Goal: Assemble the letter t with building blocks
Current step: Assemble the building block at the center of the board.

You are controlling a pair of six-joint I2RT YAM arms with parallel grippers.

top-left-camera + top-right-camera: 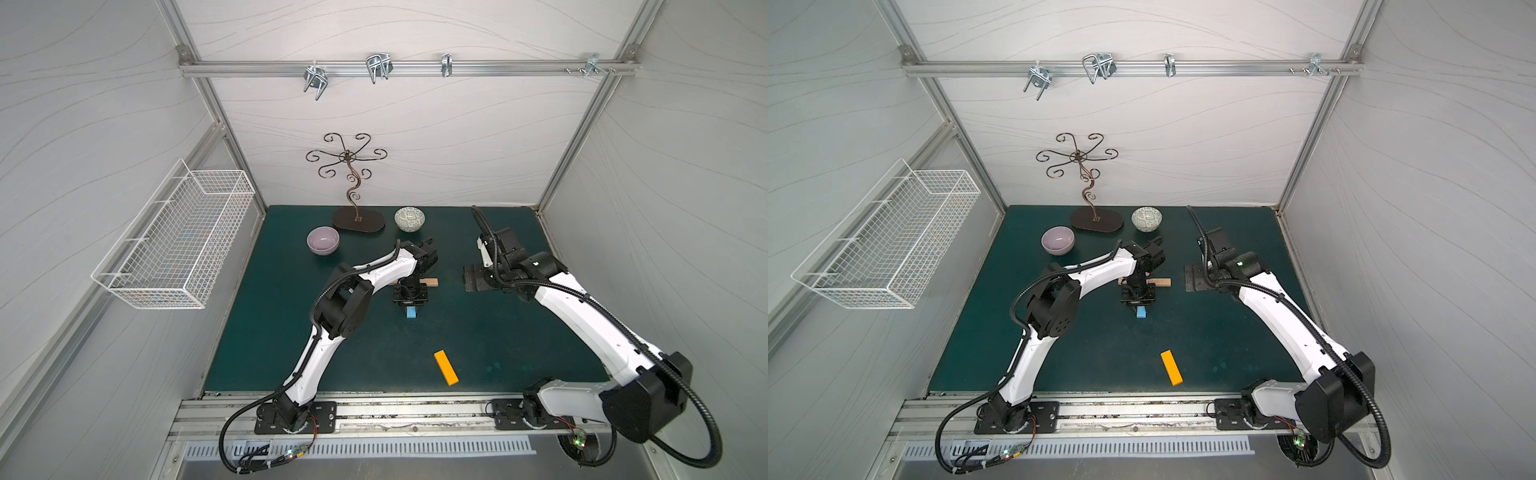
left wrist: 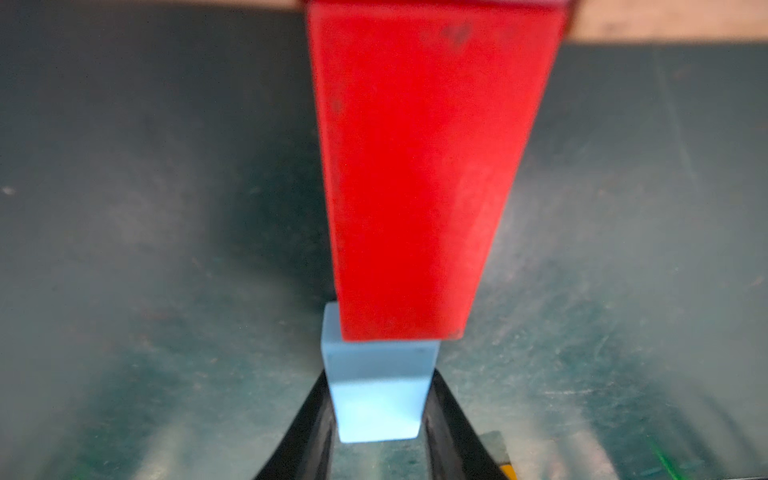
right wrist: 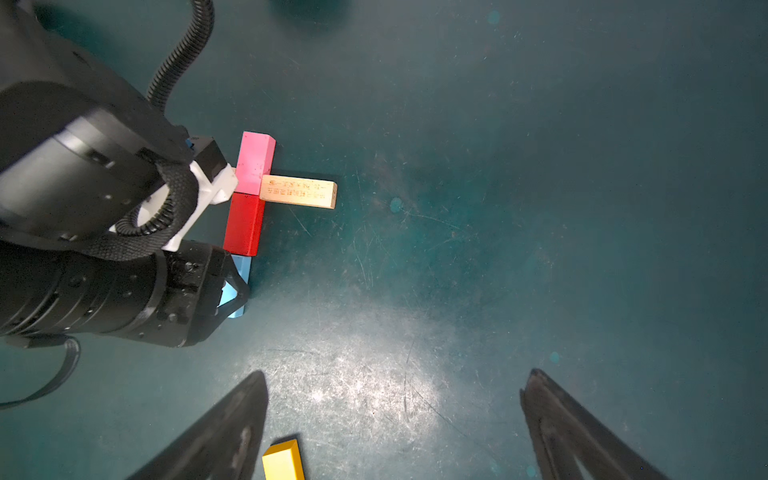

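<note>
In the right wrist view a pink block (image 3: 254, 162), a red block (image 3: 244, 224) and a light blue block (image 3: 241, 266) lie end to end on the green mat. A tan wooden block (image 3: 299, 191) juts sideways from the pink-red joint. My left gripper (image 2: 379, 386) is shut on the light blue block (image 2: 376, 399), whose end meets the red block (image 2: 415, 166). In both top views the blue block (image 1: 411, 313) (image 1: 1141, 312) shows just below that gripper (image 1: 410, 305). The long orange block (image 1: 446, 368) (image 1: 1171, 368) lies alone near the front. My right gripper (image 3: 395, 374) hangs open over bare mat, to the right of the figure.
A lilac bowl (image 1: 323, 241), a patterned bowl (image 1: 409, 219) and a curly metal stand (image 1: 358, 220) sit along the back of the mat. A white wire basket (image 1: 174, 232) hangs on the left wall. The arm bases sit on a rail (image 1: 415, 415) at the front.
</note>
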